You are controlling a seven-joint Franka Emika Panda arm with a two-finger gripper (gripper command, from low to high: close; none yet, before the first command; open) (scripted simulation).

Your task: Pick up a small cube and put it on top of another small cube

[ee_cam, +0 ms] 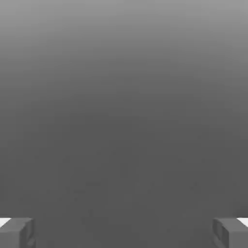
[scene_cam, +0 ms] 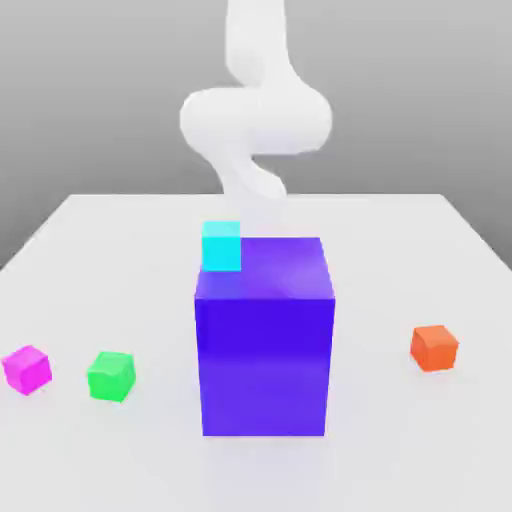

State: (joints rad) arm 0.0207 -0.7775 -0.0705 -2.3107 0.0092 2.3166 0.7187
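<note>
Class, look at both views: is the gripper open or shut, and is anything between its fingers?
Open. In the hand view the gripper fingers stand far apart with nothing between them.

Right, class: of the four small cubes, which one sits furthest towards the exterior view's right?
The small orange cube. It sits alone right of the large blue-purple block; the magenta cube, green cube and cyan cube are further left.

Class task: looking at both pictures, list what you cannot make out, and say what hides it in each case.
1. Blue block, exterior view: part of its top is hidden behind the cyan cube.
2. Arm, exterior view: its lower end is behind the blue block; its upper end is cut by the top edge.
3. Pincer, hand view: open, but its fingers are cut by the picture's edges.
</note>
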